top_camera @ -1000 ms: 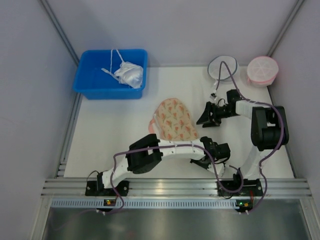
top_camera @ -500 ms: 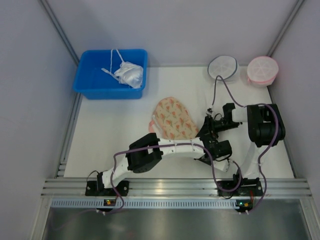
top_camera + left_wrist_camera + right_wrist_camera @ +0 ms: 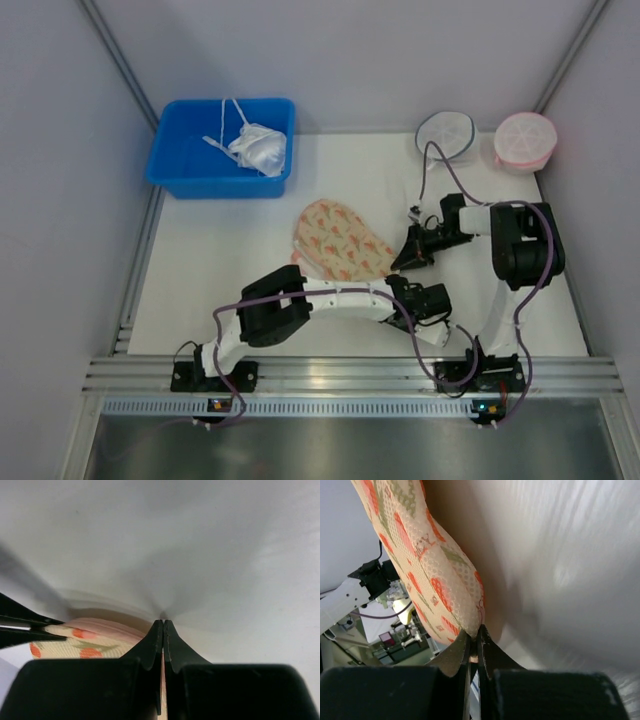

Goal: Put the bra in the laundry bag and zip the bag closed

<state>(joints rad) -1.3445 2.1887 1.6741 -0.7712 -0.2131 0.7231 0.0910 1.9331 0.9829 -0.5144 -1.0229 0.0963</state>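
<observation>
The laundry bag [image 3: 338, 240] lies folded over at frame centre on the tabletop [image 3: 230, 260]. My right hand [image 3: 408, 262] is pressed together, pinching the rim at the bag's right edge. My left hand [image 3: 398, 300], just below, is pressed together with a thin peach sliver of the bag between its tips. A blue bin [image 3: 222, 150] sits upper left. A white round pouch [image 3: 445, 130] and a pink round pouch [image 3: 525, 140] sit upper right.
</observation>
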